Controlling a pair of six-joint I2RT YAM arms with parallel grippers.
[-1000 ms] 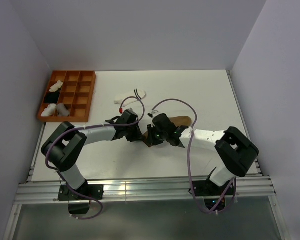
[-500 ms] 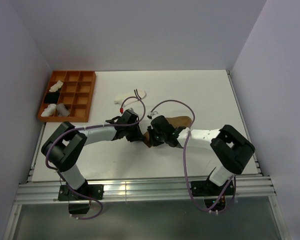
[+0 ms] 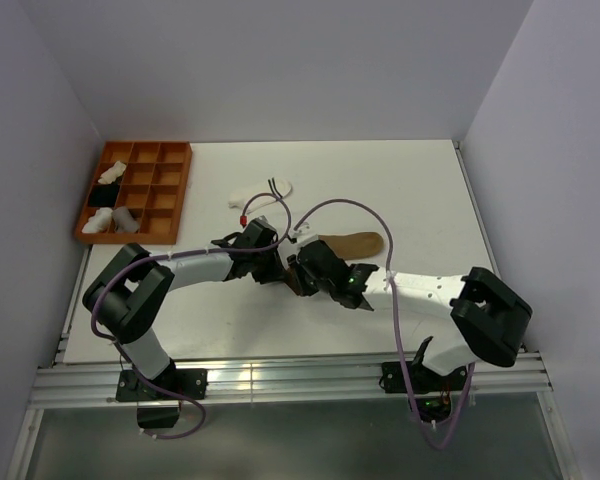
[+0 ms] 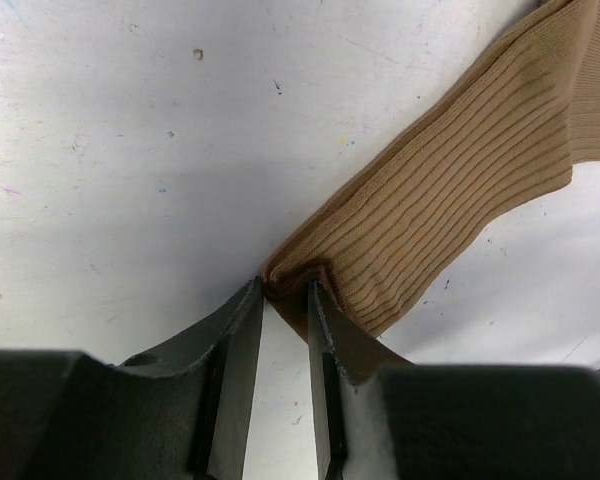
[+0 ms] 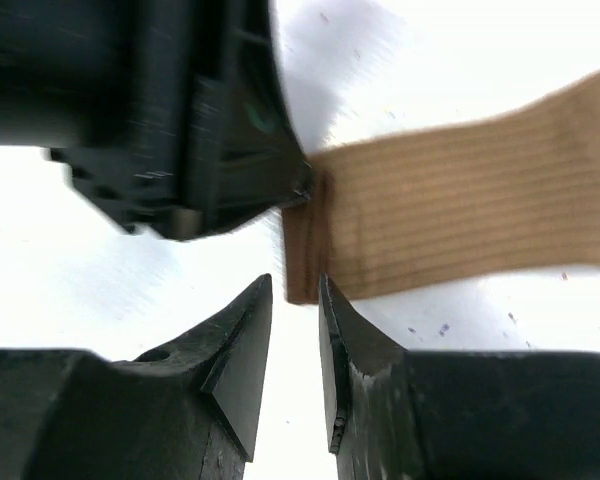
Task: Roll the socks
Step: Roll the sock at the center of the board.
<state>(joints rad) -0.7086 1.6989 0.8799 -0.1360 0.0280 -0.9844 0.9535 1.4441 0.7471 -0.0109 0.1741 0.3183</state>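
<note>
A tan-brown ribbed sock (image 3: 358, 243) lies flat on the white table, stretching right from the two grippers. My left gripper (image 4: 285, 292) is shut on the sock's folded near end (image 4: 300, 278). From the other side, my right gripper (image 5: 295, 285) stands narrowly open, the sock's corner (image 5: 302, 285) just at its tips and not pinched. In the top view the two grippers meet at the sock's left end, left gripper (image 3: 278, 268) and right gripper (image 3: 302, 272). A short white sock with dark stripes (image 3: 261, 196) lies farther back.
An orange compartment tray (image 3: 170, 190) at the back left holds white and black bundles. The small red-marked end of the left arm's purple cable is near the white sock. Purple cables (image 3: 330, 205) loop above both wrists. Grey walls close in both sides.
The right gripper's jaws have parted from the sock's end, and the right arm's elbow has swung to the right and nearer. The left gripper keeps its grip in place.
</note>
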